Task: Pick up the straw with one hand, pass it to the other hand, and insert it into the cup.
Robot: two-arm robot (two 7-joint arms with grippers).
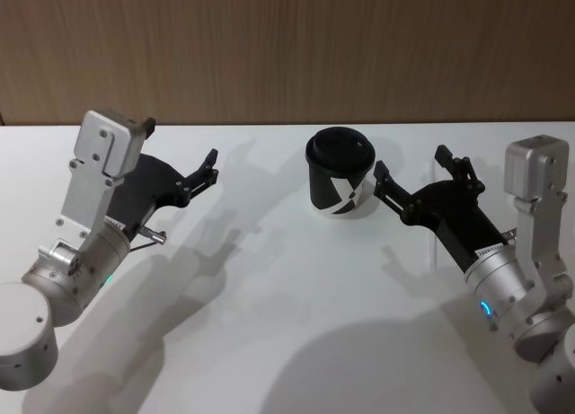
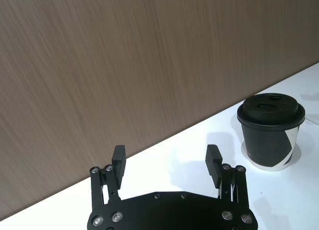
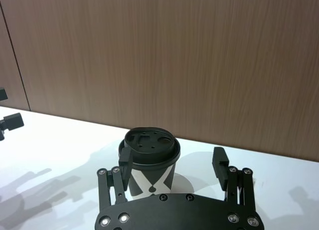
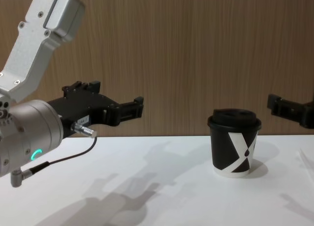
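Nearby, the right gripper (image 1: 411,161) gapes beside the domed-lid paper cup (image 1: 340,179).

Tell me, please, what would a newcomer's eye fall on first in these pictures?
The black paper cup, with its domed lid and bold white X mark, stands upright near the middle of the white table. The right gripper hovers open close beside it on the robot's right, at about lid height. The left gripper hangs open farther off on the left and holds nothing.
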